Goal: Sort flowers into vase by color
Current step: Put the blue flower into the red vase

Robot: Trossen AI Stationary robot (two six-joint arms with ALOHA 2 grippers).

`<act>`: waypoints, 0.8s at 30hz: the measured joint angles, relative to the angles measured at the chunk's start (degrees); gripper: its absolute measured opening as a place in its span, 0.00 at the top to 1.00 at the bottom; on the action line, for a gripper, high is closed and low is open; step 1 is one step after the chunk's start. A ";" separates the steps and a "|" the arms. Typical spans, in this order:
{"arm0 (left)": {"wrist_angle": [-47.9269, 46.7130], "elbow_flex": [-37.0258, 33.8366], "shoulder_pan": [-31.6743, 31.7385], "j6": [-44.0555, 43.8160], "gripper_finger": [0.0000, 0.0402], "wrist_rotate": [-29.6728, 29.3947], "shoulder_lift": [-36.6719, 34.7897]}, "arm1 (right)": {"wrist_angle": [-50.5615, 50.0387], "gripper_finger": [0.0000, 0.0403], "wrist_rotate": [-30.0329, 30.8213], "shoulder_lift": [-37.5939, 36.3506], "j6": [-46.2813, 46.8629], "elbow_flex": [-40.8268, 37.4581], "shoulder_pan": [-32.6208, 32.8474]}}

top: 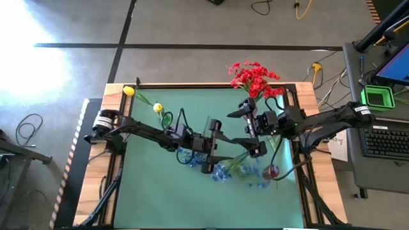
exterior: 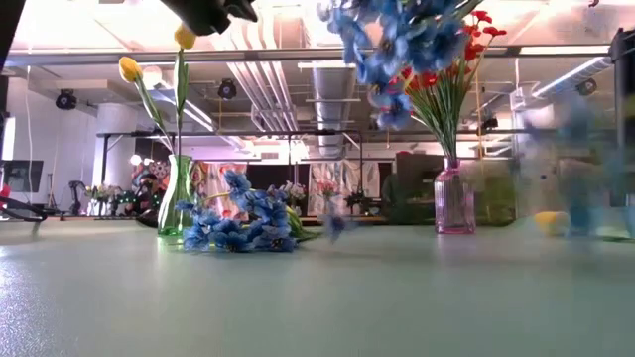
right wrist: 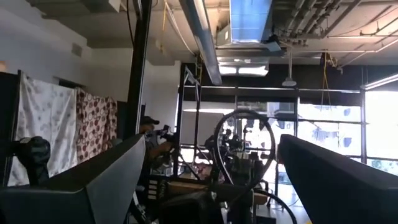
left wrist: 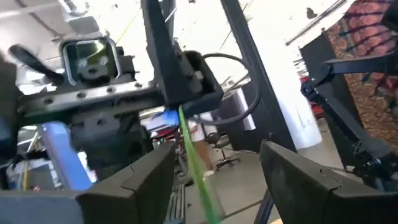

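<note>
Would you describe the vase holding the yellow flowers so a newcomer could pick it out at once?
Start at the green table mat and go to its far left corner. The green glass vase stands there, just behind the loose blue flowers. Unlike the pink vase of red flowers, it holds two yellow tulip-like heads.

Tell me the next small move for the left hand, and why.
Probably close the left hand on the green stem. The stem runs between its fingers, which stand apart, and the blue blossoms hang above the table. The right hand is open with nothing between its fingers.
</note>
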 joint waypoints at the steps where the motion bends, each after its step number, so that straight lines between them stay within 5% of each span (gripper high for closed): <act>1: -0.25 0.77 0.09 0.00 0.45 0.35 0.35 | -0.02 0.10 0.02 0.00 0.02 -0.04 0.00; 24: -3.19 6.27 1.93 0.00 0.63 0.34 3.68 | -2.17 0.10 2.14 -0.59 0.66 -0.14 0.00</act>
